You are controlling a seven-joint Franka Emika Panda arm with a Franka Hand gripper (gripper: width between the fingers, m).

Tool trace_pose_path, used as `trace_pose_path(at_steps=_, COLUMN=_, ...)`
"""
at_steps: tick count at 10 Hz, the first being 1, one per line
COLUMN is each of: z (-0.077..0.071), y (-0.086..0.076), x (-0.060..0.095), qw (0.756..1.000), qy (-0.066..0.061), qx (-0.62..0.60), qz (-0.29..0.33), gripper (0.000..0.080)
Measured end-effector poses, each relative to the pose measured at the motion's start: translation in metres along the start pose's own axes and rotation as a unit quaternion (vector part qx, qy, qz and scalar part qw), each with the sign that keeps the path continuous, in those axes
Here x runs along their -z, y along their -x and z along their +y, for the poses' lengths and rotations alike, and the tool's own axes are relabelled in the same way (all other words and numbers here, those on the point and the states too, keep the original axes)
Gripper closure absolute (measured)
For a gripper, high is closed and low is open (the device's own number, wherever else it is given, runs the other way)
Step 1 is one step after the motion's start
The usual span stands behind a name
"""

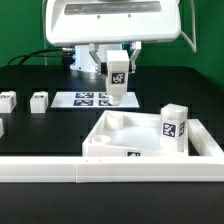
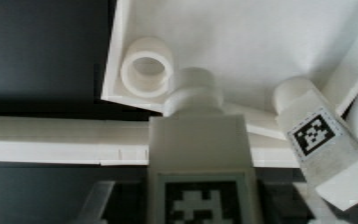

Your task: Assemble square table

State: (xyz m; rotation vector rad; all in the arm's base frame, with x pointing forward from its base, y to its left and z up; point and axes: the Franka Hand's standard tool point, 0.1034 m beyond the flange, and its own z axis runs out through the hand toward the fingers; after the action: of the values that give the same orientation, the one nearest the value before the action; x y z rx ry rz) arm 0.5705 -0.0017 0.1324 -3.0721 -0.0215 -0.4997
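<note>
Gripping one leg (image 1: 116,90) (held upright), end effector (image 1: 117,64) hovers by corner socket (image 2: 149,68).

Marker board (image 1: 88,99): I see it flat on the tabletop (image 1: 40,130), mid-frame, tags facing up.
Border rail (image 1: 40,168): long white bar running across the lower frame.
Tabletop: black, matte.
Backdrop (image 1: 20,25): green, in the upper corners.
</note>
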Motion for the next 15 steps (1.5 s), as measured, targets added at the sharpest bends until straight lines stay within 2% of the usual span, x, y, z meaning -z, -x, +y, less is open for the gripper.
trace_pose_path(at_steps=2, z=0.022, y=0.001, x=-0.002, qw=0.996, qy=0.003, qx=-0.084, qz=0.018, gripper=0.0511)
trace_pose_path(at_steps=7, z=0.023, y=-0.003, x=-0.005, qw=0.995, qy=0.007, qx=-0.096, qz=0.028, gripper=0.0511)
trace_pose_path(at_steps=8, z=0.026, y=-0.005, x=-0.005, qw=0.995, qy=0.013, qx=-0.095, qz=0.042, gripper=0.0511)
trace_pose_path(at_steps=9, z=0.027, y=-0.002, x=-0.013, qw=0.995, qy=0.019, qx=-0.092, qz=0.043, gripper=0.0511)
trace_pose_path(at_steps=11, z=0.030, y=-0.005, x=-0.016, qw=0.991, qy=0.045, qx=-0.082, qz=0.098, gripper=0.0511)
trace_pose_path(at_steps=12, z=0.029, y=-0.001, x=-0.020, qw=0.990, qy=0.049, qx=-0.080, qz=0.103, gripper=0.0511)
trace_pose_path(at_steps=15, z=0.023, y=0.003, x=-0.026, qw=0.991, qy=0.048, qx=-0.075, qz=0.097, gripper=0.0511)
